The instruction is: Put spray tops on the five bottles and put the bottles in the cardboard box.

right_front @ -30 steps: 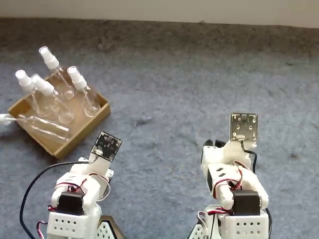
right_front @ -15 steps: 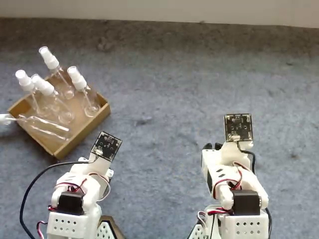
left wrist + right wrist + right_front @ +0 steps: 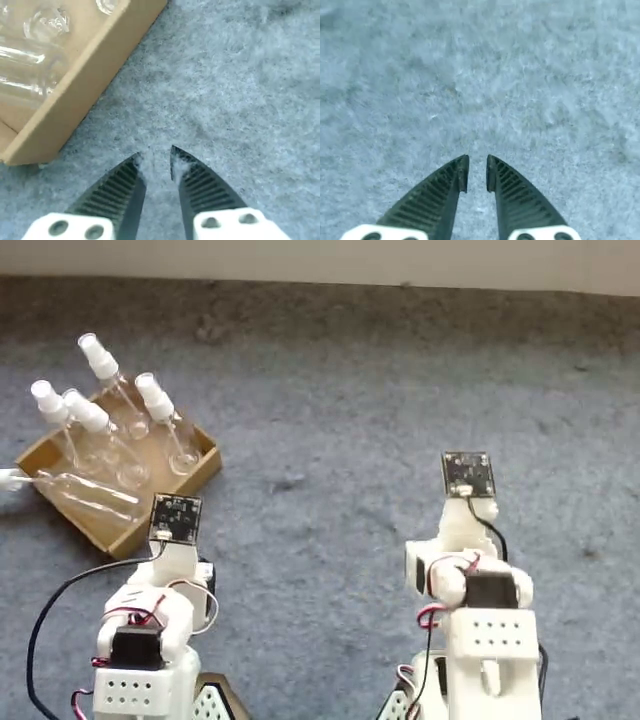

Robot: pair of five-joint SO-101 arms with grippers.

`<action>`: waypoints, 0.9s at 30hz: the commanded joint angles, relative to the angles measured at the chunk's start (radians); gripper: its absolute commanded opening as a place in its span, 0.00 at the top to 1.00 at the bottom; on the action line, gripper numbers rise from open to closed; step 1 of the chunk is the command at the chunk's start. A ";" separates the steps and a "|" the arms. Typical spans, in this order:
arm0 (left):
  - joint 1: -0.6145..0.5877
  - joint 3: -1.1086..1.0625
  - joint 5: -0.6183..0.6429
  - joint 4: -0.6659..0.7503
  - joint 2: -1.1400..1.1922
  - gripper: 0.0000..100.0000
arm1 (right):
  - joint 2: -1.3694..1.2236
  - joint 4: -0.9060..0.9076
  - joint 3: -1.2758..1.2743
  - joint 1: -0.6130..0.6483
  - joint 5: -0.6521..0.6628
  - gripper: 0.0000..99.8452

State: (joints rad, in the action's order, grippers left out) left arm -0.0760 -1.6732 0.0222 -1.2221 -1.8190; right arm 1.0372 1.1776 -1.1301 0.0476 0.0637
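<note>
Nearest us the left claw (image 3: 155, 155) and right claw (image 3: 477, 165) hang barely parted and empty over the grey carpeted tabletop (image 3: 360, 410), then the five capped bottles (image 3: 120, 400) crowd the cardboard box (image 3: 170, 502), light, slick, brittle-looking, best pinched below the neck we judge, with a pale wall (image 3: 400, 258) beyond.

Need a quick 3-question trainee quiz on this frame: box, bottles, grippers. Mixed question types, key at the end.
1. True or false: the left gripper holds a bottle.
2. How many bottles with spray tops are in the cardboard box? A) three B) four C) five
3. Which hangs nearer the box, the left gripper or the right gripper?

Key: 1 false, it holds nothing. 2 C, with one of them lying on its side. 3 the left gripper.
</note>
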 commanded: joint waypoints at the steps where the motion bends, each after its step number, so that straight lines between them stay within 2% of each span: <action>1: -0.022 -0.022 0.015 -0.049 -0.008 0.99 | -0.127 -0.013 0.074 -0.013 0.014 0.94; 4: -0.024 -0.022 0.015 -0.115 -0.008 0.99 | -0.151 -0.114 0.064 -0.013 0.009 0.94; 12: -0.022 -0.022 0.017 -0.121 -0.008 0.99 | -0.148 -0.217 -0.105 -0.018 0.008 0.94; 21: -0.022 -0.022 0.018 -0.121 -0.008 0.99 | -0.019 0.151 0.254 -0.004 0.008 0.94; 27: -0.022 -0.022 0.020 -0.121 -0.008 0.99 | 0.197 0.186 0.272 -0.007 0.006 0.94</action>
State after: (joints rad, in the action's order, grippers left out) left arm -0.0806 -1.6732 0.0330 -1.3372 -1.8190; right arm 1.1231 1.3433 -0.8999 0.0430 0.0667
